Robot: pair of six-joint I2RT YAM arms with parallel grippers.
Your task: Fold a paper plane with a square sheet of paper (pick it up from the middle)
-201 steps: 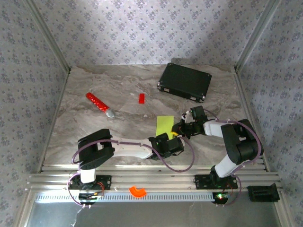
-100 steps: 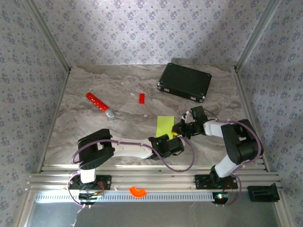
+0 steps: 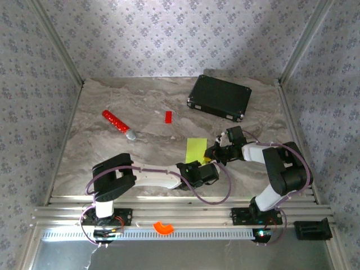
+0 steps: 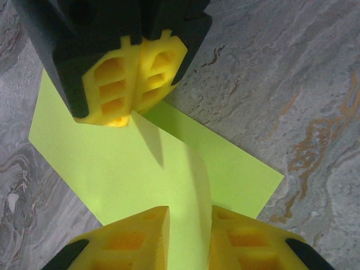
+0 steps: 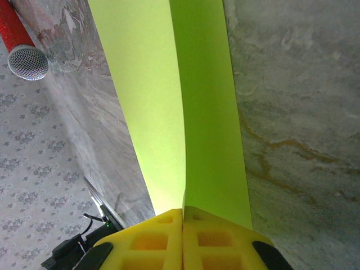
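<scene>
square sheet of paper [image 4: 112,169], right gripper [image 5: 183,216] clamped on its 5 o'clock edge, left gripper [image 4: 189,222] fingers apart astride the opposite edge, bare table [image 3: 112,152] at 9 o'clock

Bright even light, soft shadows, close-ups slightly soft

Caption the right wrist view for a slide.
Right gripper shut on a thin lime-green paper sheet, over a grey marble tabletop.

No visible change to the square sheet of paper [image 3: 196,148]
</scene>
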